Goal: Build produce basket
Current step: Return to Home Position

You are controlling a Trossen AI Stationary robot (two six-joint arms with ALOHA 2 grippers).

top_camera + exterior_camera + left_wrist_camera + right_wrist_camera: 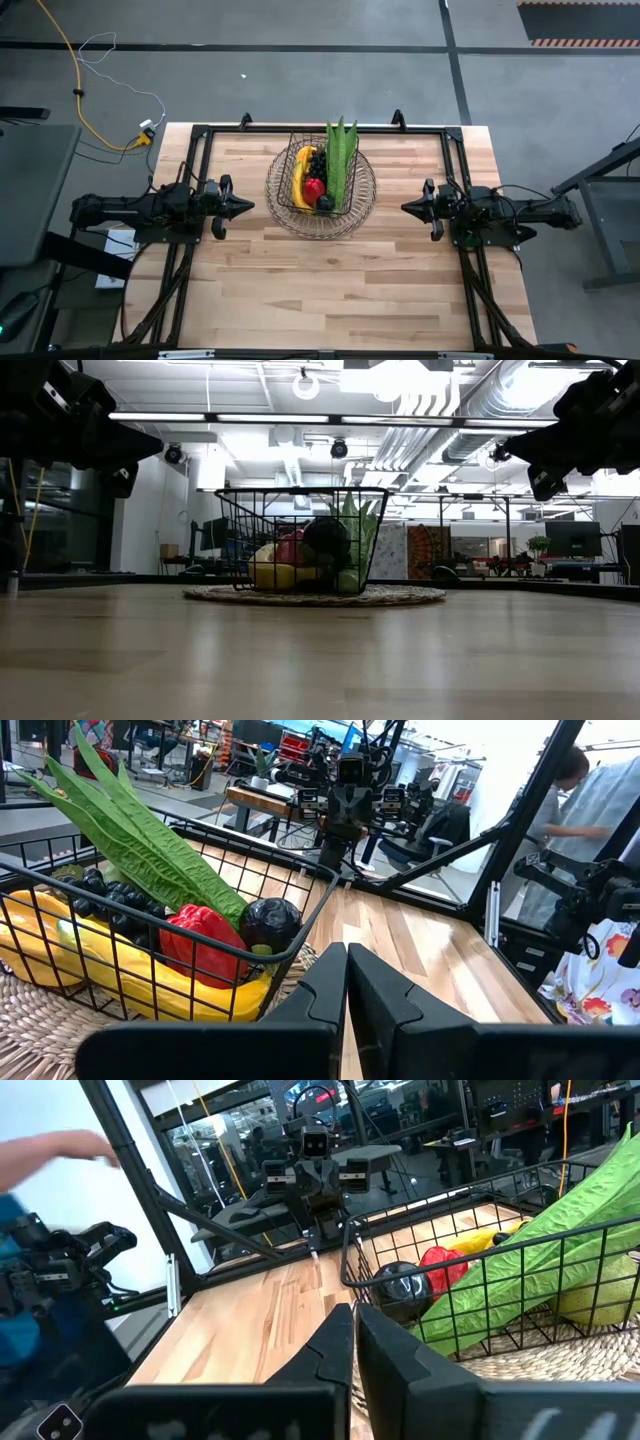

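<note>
High view: the left tool (pixel 245 207) and right tool (pixel 408 208) point inward at the dark wire-mesh square basket on its round woven base (pixel 285 225), which sits between them, apart from each tip. To home well, I judge both arms should settle level, clear of the rim.

Low view: both tools hang above the pale wooden counter (pixel 320 660). Small toy produce (pixel 300 565) fills the basket.

Left wrist view: fingers (pixel 320 985) pressed together, empty, basket ahead.

Right wrist view: likewise.

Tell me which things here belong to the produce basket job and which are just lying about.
Job: basket, holding banana, red pepper, grapes, green leafy ear, dark round fruit; left hand and right hand, shut, either side.
Lying about: yellow cable on the floor; person beyond the table.
</note>
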